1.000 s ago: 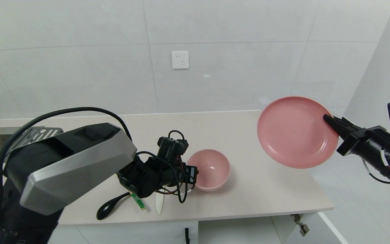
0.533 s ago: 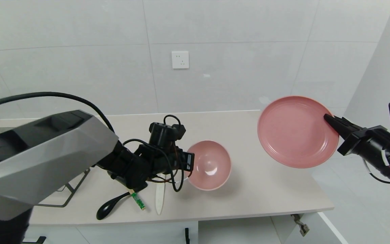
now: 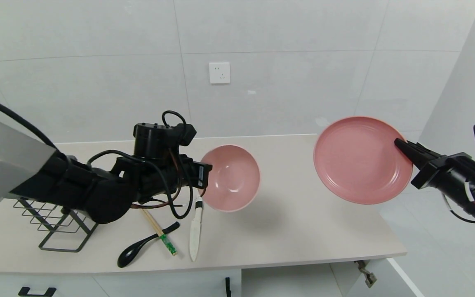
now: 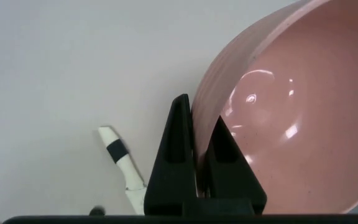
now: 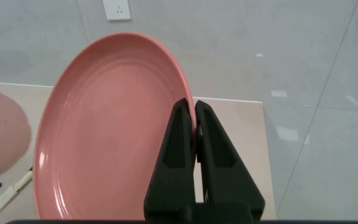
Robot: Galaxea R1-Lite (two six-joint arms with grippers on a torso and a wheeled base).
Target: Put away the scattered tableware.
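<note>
Jaws of the left gripper (image 3: 203,178) (image 4: 199,118) are pinched tight on the rim of a pink bowl (image 3: 230,177) (image 4: 278,112), one finger inside the wall and one outside. The bowl hangs in the air above the counter (image 3: 303,231), tipped on its side with its hollow turned toward the head camera.

Under the left wrist a white knife (image 3: 195,231) (image 4: 122,163) lies flat on the counter. Just beside it a pair of chopsticks (image 3: 159,232) crosses the handle of a black spoon (image 3: 138,247), both near the front edge. Farther along the arm a dark wire rack (image 3: 56,225) stands at the left end of the counter, its top partly hidden by the arm.

The right gripper (image 3: 400,145) (image 5: 192,106) is closed on the rim of a pink plate (image 3: 361,161) (image 5: 110,130), held tilted nearly upright in the air over the counter's right end, well apart from the bowl.

A white socket (image 3: 219,73) sits on the tiled wall behind.
</note>
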